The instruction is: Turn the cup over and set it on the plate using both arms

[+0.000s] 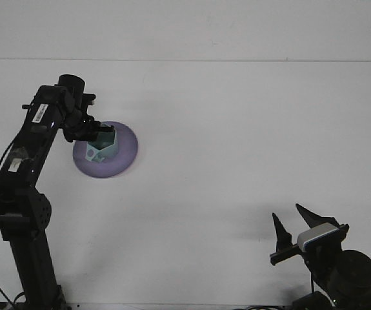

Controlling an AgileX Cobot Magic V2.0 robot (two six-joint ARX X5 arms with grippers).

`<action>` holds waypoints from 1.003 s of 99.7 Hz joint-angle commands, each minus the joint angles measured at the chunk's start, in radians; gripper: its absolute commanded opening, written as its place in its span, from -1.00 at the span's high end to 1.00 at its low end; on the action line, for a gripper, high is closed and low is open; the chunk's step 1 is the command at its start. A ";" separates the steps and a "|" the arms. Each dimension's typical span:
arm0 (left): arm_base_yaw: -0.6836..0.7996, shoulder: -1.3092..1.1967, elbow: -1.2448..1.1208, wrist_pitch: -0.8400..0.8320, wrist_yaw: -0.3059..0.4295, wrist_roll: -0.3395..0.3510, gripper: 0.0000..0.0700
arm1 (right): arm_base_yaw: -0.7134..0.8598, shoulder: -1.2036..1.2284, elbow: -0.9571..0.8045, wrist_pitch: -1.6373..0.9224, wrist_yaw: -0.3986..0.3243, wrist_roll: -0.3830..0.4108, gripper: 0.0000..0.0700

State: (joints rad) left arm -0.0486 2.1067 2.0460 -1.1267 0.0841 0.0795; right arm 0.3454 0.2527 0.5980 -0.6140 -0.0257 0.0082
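Observation:
A pale teal faceted cup point(100, 150) stands mouth-up on the purple plate point(124, 146) at the left of the white table. My left gripper point(100, 132) reaches down from the left onto the cup's rim and is opening there, one finger seemingly inside the mouth. At the bottom right corner my right gripper point(290, 217) stands open, its two dark fingers pointing up with nothing between them, far from the plate.
The left arm point(27, 161) rises from its base at the lower left edge and leans over the plate. The table's far edge point(237, 61) runs along the top against a white wall.

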 commanded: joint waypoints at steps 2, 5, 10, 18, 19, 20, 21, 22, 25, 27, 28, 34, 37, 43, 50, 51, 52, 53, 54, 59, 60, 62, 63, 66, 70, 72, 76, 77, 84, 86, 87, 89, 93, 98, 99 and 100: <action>0.000 0.024 0.025 -0.006 0.001 0.010 -0.18 | 0.001 0.003 0.007 0.008 0.000 0.015 -0.18; 0.001 0.024 0.025 -0.007 0.001 0.009 -0.39 | 0.001 0.003 0.007 0.008 0.000 0.015 -0.18; 0.002 0.024 0.025 -0.003 0.001 0.008 -0.60 | 0.001 0.003 0.007 0.008 0.000 0.015 -0.18; 0.002 0.016 0.037 -0.009 0.001 -0.001 -0.61 | 0.001 0.003 0.007 0.008 0.000 0.015 -0.18; 0.002 0.015 0.041 -0.013 0.001 -0.003 -0.60 | 0.001 0.003 0.007 0.008 0.000 0.015 -0.18; 0.003 0.014 0.045 -0.017 0.001 -0.005 -0.60 | 0.001 0.003 0.007 0.008 0.000 0.015 -0.18; 0.003 0.013 0.050 -0.021 0.001 -0.006 -0.60 | 0.001 0.003 0.007 0.008 0.000 0.015 -0.18; 0.003 0.011 0.056 -0.026 0.001 -0.006 -0.60 | 0.001 0.003 0.007 0.008 0.000 0.015 -0.18; 0.003 0.006 0.076 -0.037 0.001 -0.006 -0.60 | 0.001 0.003 0.007 0.008 0.000 0.015 -0.18; 0.003 0.000 0.090 -0.047 0.001 -0.006 -0.60 | 0.001 0.003 0.007 0.009 0.000 0.015 -0.18; 0.003 -0.004 0.098 -0.051 0.001 -0.006 -0.60 | 0.001 0.003 0.007 0.009 0.000 0.015 -0.18; 0.003 -0.031 0.142 -0.059 0.005 -0.018 -0.60 | 0.001 0.003 0.007 0.010 0.000 0.014 -0.18; 0.005 -0.053 0.160 -0.058 0.010 -0.022 -0.60 | 0.001 0.003 0.007 0.010 0.000 0.014 -0.18; 0.011 -0.108 0.187 -0.045 0.021 -0.024 -0.55 | 0.001 0.003 0.008 0.015 0.000 0.014 -0.18; 0.013 -0.193 0.197 -0.014 0.022 -0.039 -0.42 | 0.001 0.003 0.008 0.028 0.000 0.014 -0.17; 0.014 -0.206 0.197 -0.010 0.022 -0.039 -0.38 | 0.001 0.003 0.008 0.034 0.000 0.013 -0.15; 0.016 -0.218 0.197 -0.006 0.022 -0.039 -0.33 | 0.001 0.003 0.008 0.036 0.000 0.013 -0.15; 0.016 -0.224 0.197 -0.005 0.022 -0.039 -0.30 | 0.001 0.003 0.008 0.039 0.000 0.013 -0.14; 0.018 -0.241 0.197 -0.001 0.022 -0.039 -0.22 | 0.001 0.003 0.008 0.044 0.000 0.013 -0.11; 0.024 -0.295 0.197 0.004 0.022 -0.039 0.17 | 0.001 0.004 0.008 0.063 0.000 0.011 0.03; 0.024 -0.307 0.197 0.004 0.022 -0.039 0.27 | 0.001 0.004 0.008 0.067 0.000 0.010 0.07; 0.026 -0.332 0.197 0.003 0.022 -0.039 0.47 | 0.001 0.004 0.008 0.076 0.000 0.010 0.16; 0.026 -0.343 0.197 0.002 0.022 -0.039 0.57 | 0.001 0.004 0.008 0.080 0.000 0.010 0.19; 0.027 -0.378 0.197 -0.003 0.022 -0.035 0.89 | 0.001 0.004 0.008 0.095 0.001 0.010 0.33; 0.029 -0.425 0.197 -0.007 0.022 -0.034 0.97 | 0.001 0.004 0.008 0.110 0.005 0.010 0.51; 0.029 -0.448 0.197 -0.011 0.022 -0.034 0.97 | 0.001 0.004 0.008 0.117 0.007 0.010 0.62; 0.029 -0.494 0.195 -0.018 0.022 -0.032 0.97 | 0.001 0.005 0.008 0.127 0.008 0.010 0.79; 0.029 -0.506 0.194 -0.019 0.022 -0.031 0.97 | 0.001 0.005 0.008 0.128 0.008 0.010 0.82; 0.029 -0.591 0.171 -0.019 0.022 -0.018 0.96 | 0.001 0.005 0.008 0.136 0.011 0.011 0.99; 0.029 -0.616 0.161 -0.019 0.022 -0.015 0.96 | 0.001 0.005 0.008 0.139 0.016 0.011 0.99; 0.029 -0.636 0.151 -0.017 0.022 -0.012 0.96 | 0.001 0.005 0.008 0.140 0.019 0.011 0.99; 0.029 -0.656 0.138 -0.014 0.022 -0.009 0.96 | 0.001 0.004 0.008 0.141 0.025 0.012 0.99; 0.029 -0.716 0.089 0.006 0.021 -0.003 0.96 | 0.001 0.004 0.008 0.142 0.032 0.013 0.99; 0.029 -0.795 0.003 0.042 0.021 0.013 0.96 | 0.001 0.004 0.008 0.141 0.035 0.013 0.99; 0.029 -0.813 -0.019 0.053 0.021 0.018 0.96 | 0.001 0.004 0.008 0.140 0.035 0.013 0.99; 0.029 -0.830 -0.043 0.064 0.021 0.021 0.96 | 0.001 0.004 0.008 0.138 0.036 0.013 0.99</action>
State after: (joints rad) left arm -0.0200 1.3502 2.0827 -1.1004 0.1032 0.0658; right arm 0.3454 0.2527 0.5980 -0.4839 0.0044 0.0082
